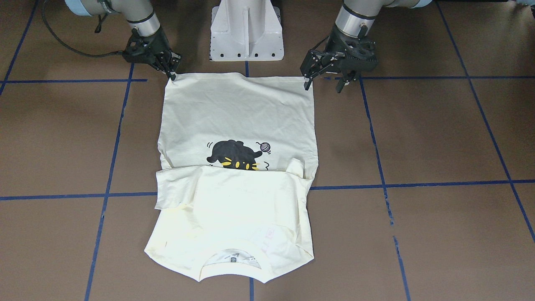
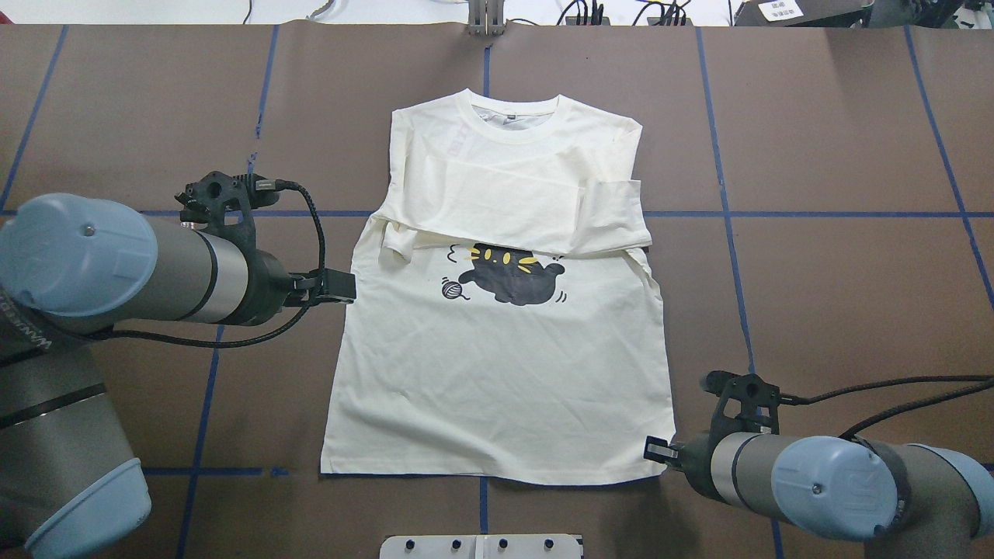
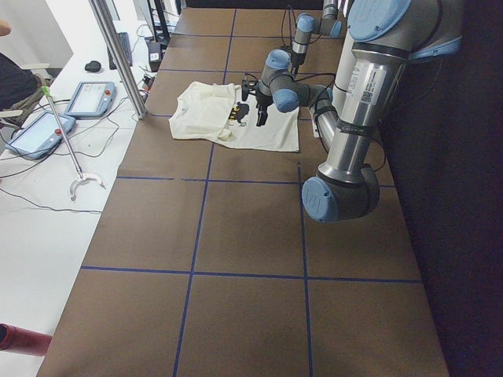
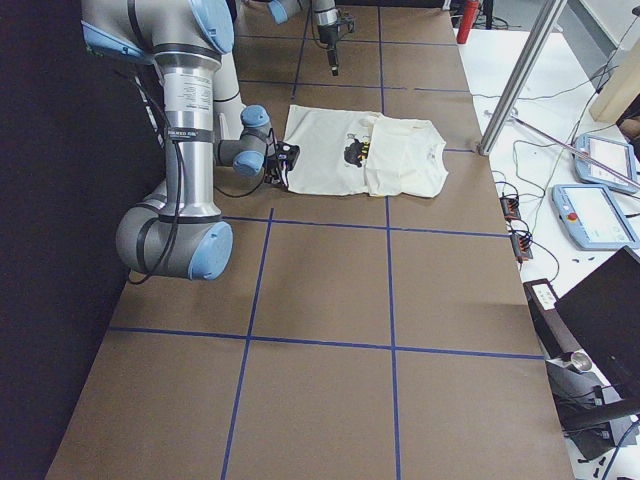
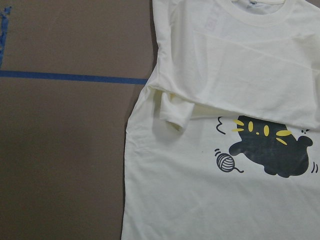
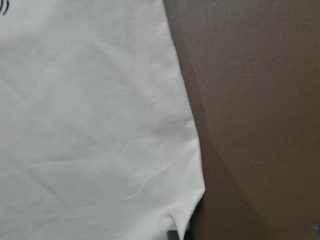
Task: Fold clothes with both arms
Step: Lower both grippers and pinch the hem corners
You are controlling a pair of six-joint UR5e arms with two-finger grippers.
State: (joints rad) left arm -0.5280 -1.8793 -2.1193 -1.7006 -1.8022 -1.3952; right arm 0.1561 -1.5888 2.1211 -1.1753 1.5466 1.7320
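Observation:
The cream-white shirt (image 2: 497,373) lies flat, print side up, with its collar at the far side and its hem toward the robot base. Both sleeves are folded across the chest and cover the top of the black cat print (image 2: 509,279); the faint pinkish lettering is visible. My right gripper (image 1: 171,74) is low at the hem corner and its fingers are pinched together on that corner (image 6: 175,220). My left gripper (image 1: 324,83) is open and empty, raised above the table beside the shirt's other side edge. The left wrist view looks down on the shirt (image 5: 225,150) from above.
The white pedestal base (image 1: 246,29) stands just behind the hem. Blue tape lines (image 2: 815,214) cross the brown table. Off the table, teach pendants (image 3: 90,98) and a metal post (image 3: 118,55) stand beyond the collar side.

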